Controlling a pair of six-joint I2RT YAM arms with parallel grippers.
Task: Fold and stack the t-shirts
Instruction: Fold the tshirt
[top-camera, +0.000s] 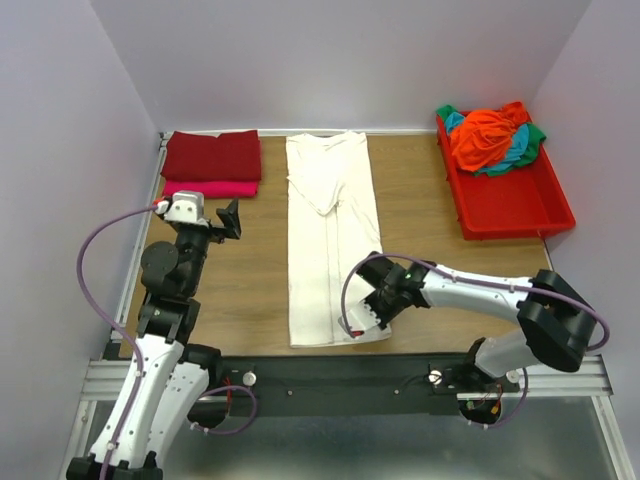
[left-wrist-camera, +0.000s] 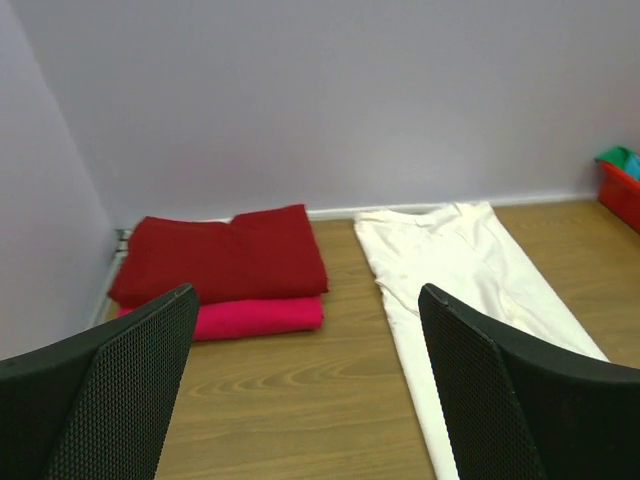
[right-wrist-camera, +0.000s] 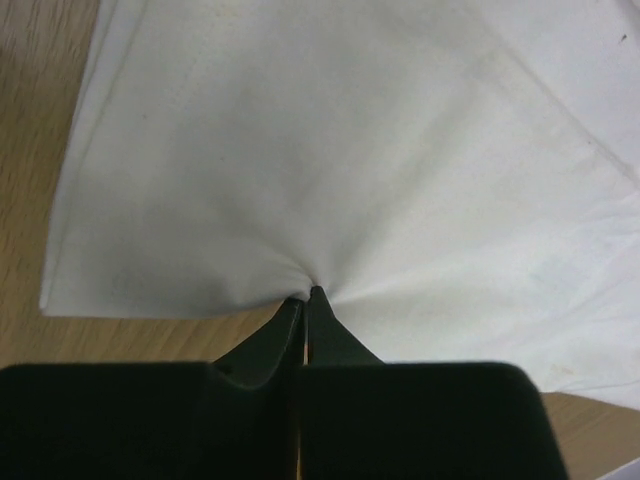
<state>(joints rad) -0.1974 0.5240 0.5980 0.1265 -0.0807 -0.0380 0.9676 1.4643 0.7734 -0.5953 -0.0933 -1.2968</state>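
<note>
Near the front edge of the bench (top-camera: 420, 210), the right fingers (right-wrist-camera: 275, 345) are clenched on the hem of the cream-white t-shirt (top-camera: 330, 220) laid mid-bench, limp light cloth likely best taken at corners; the left fingers (left-wrist-camera: 120, 390) gape empty.

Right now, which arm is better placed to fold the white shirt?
Right. The right gripper is shut on the white shirt at its near hem; the left gripper hangs open near the folded shirts, empty.

gripper (right-wrist-camera: 305, 297) pinching cream-white t-shirt (right-wrist-camera: 330, 160), cloth puckered
</note>
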